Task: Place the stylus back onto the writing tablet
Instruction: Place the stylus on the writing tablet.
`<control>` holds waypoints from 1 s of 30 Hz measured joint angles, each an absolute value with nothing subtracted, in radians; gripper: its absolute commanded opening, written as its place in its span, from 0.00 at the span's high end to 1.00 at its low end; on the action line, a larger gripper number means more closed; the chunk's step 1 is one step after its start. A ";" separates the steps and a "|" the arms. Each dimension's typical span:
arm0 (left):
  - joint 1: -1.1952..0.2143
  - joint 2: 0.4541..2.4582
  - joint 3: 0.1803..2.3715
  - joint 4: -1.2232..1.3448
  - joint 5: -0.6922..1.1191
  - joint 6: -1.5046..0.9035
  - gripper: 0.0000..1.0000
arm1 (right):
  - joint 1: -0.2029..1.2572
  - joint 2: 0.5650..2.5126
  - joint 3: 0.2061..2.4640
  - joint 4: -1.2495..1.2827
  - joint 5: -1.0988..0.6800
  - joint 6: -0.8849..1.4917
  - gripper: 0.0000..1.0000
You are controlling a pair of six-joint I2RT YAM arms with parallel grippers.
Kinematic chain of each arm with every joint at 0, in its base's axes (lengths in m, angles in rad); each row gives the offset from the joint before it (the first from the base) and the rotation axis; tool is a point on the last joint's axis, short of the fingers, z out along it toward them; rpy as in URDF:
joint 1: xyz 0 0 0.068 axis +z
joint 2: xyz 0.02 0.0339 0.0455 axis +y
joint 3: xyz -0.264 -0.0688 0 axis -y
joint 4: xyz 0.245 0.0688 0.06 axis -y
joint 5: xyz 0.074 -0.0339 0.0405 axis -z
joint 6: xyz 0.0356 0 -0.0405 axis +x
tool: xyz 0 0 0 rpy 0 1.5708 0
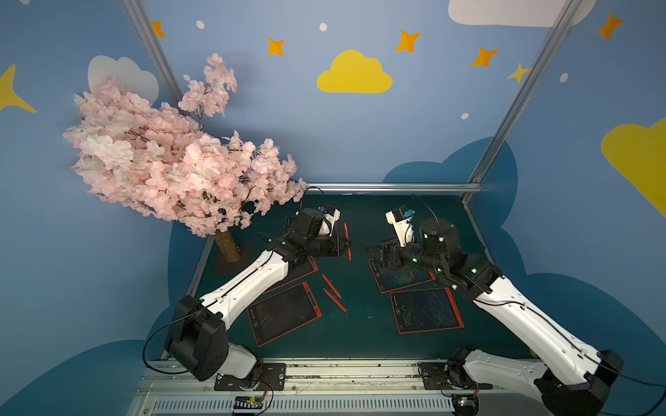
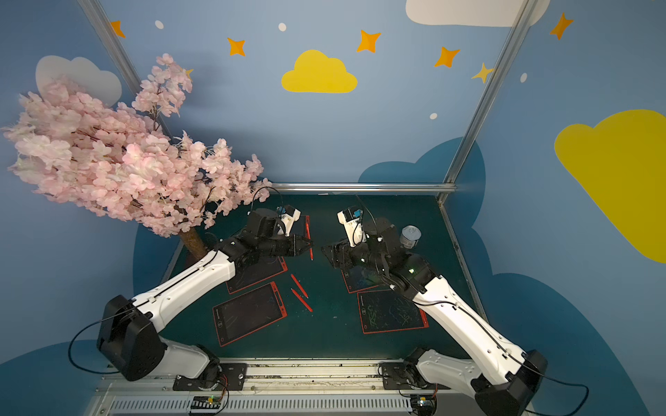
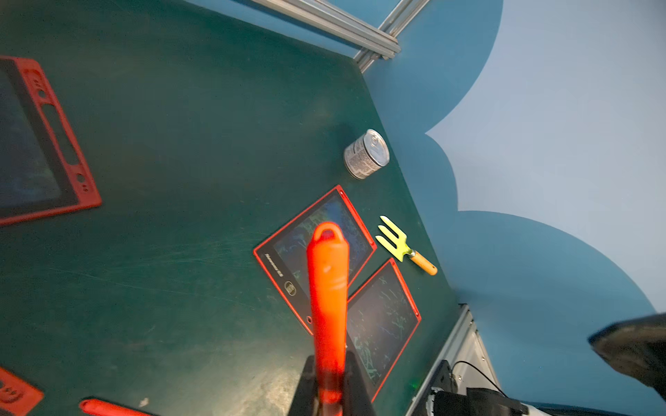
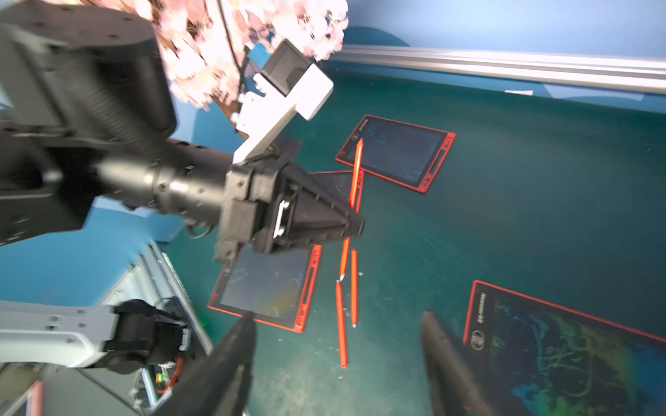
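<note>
The left gripper (image 4: 355, 223) is seen pressed together on a red stylus (image 4: 356, 169). The stylus is pinched near its middle and held steeply, one end up and the other down towards the green table (image 1: 360, 331). Whether its lower end touches the table cannot be told. It is not laid on any tablet.

Facing it, and kept apart from it, the right gripper (image 4: 338, 317) is shown with its fingers (image 4: 230, 360) spread wide and nothing held between them.

Behind the held stylus a far tablet (image 4: 396, 155) is laid flat. A middle tablet (image 1: 304, 270) is largely covered by the left arm, and a near tablet (image 1: 284, 313) is set just beside it, closer to the arm's base.

Two loose styluses (image 1: 331, 286) are found on the bare table just beside one another, between the tablets on the left and those on the right, and touching no tablet.

On the right, a scribbled tablet (image 1: 403, 279) is partly covered by the right arm, and a second scribbled tablet (image 1: 427, 309) is placed just beside it.

Near the table's right edge a tin can (image 3: 367, 154) is stood upright and a small garden fork (image 3: 400, 245) is laid flat. A pink blossom tree (image 1: 173, 155) is set at the far left corner.
</note>
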State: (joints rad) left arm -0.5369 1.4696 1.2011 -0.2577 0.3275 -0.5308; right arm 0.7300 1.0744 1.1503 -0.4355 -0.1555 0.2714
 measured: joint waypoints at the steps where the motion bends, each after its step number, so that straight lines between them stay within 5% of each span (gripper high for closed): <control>1: -0.527 1.486 1.227 -0.278 0.319 -0.517 0.91 | 0.729 1.048 1.132 -0.433 -0.152 0.255 0.10; 4: -0.498 1.545 1.293 -0.339 0.299 -0.473 0.91 | 0.727 0.976 1.082 -0.430 -0.129 0.207 0.02; 30: -0.407 2.247 2.041 -0.713 0.093 -0.313 0.90 | 0.716 0.375 0.819 -0.512 0.053 0.092 0.02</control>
